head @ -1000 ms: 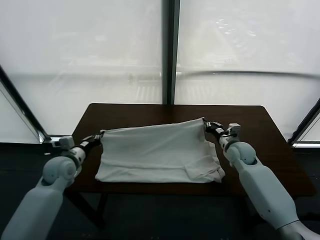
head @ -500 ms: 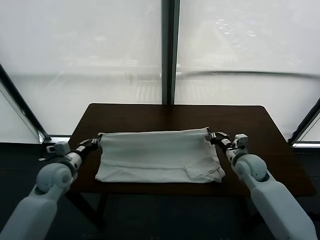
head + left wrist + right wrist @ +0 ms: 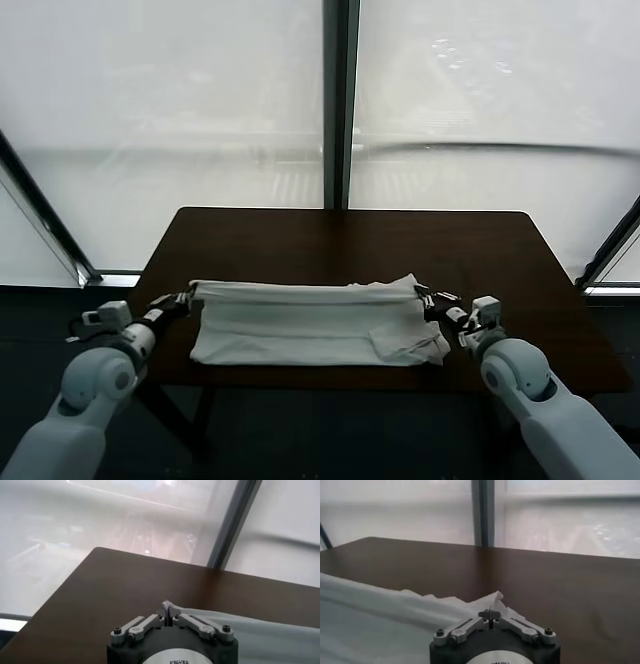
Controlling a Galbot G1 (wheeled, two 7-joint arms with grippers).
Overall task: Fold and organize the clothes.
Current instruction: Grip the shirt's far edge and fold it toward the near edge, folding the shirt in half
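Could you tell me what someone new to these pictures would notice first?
A pale T-shirt lies in a flat band along the near edge of the dark brown table. The left gripper and right gripper are each shut on a far corner. Behind the table stands a bright frosted window.

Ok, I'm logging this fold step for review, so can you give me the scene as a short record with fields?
surface: dark brown table
garment: pale T-shirt, lying across the table's near half, far edge doubled toward the near edge
left gripper: shut on the T-shirt's far left corner, low over the table
right gripper: shut on the T-shirt's far right corner, low over the table
backdrop: frosted window panes behind the table
fold status: not yet released
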